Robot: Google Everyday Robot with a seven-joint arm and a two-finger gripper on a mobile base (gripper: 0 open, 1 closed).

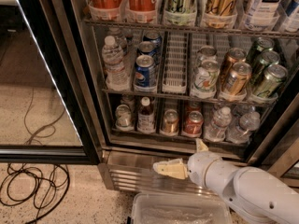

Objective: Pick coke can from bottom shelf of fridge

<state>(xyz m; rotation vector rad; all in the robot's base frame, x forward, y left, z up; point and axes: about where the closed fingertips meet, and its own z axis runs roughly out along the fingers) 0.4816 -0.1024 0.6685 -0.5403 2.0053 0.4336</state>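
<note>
cables (33, 190) coiled on floor (32, 120); clear plastic bin (180, 210)

The speckled beige floor (88, 204) carries the tall, black-framed glass-door fridge (88, 101). Left of the fridge, tangled black cables (28, 190) lie on the floor. In front of it sits a clear plastic bin (177, 196). The gripper (174, 168) hangs before the fridge's foot, above the bin.

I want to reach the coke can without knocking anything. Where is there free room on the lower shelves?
One bare lane: the middle rack, between the Pepsi cans and the pale cans. The bottom shelf is crowded: the coke can stands close between a copper can and a water bottle, free only at its front. The gripper, open, hangs below it.
</note>
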